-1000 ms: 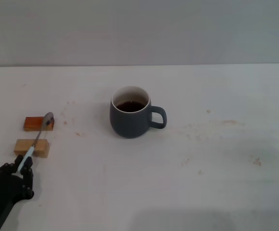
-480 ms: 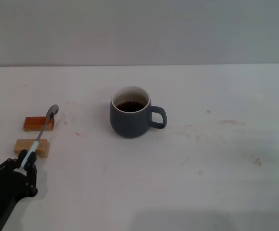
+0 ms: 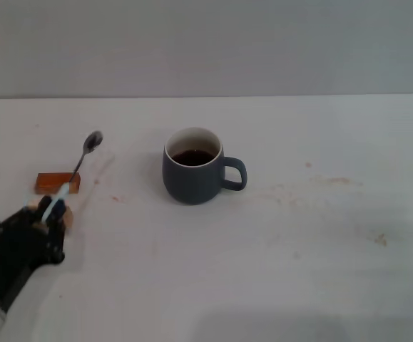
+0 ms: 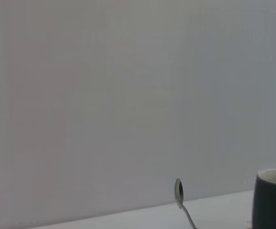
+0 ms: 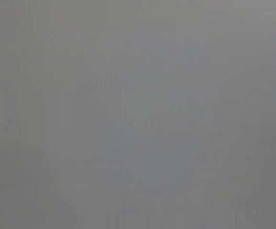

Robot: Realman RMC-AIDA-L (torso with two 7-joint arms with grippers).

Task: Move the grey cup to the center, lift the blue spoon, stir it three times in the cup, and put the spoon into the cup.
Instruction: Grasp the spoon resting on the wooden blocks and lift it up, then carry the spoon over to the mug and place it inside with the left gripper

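Observation:
The grey cup point(image 3: 195, 174) stands near the middle of the table, handle to the right, with dark liquid inside; its edge shows in the left wrist view point(image 4: 273, 200). My left gripper point(image 3: 47, 214) at the lower left is shut on the pale blue handle of the blue spoon point(image 3: 76, 170). The spoon is lifted off the table, its metal bowl pointing up and away, left of the cup. The spoon's bowl also shows in the left wrist view point(image 4: 178, 190). My right gripper is out of view.
An orange-brown wooden block point(image 3: 56, 182) lies on the table under the spoon. A paler wooden block point(image 3: 68, 211) is mostly hidden behind my left gripper. The white table point(image 3: 320, 235) has faint stains on the right side.
My left gripper has risen and moved forward with the spoon. The spoon's bowl has lifted off the orange-brown block and now points higher and farther away.

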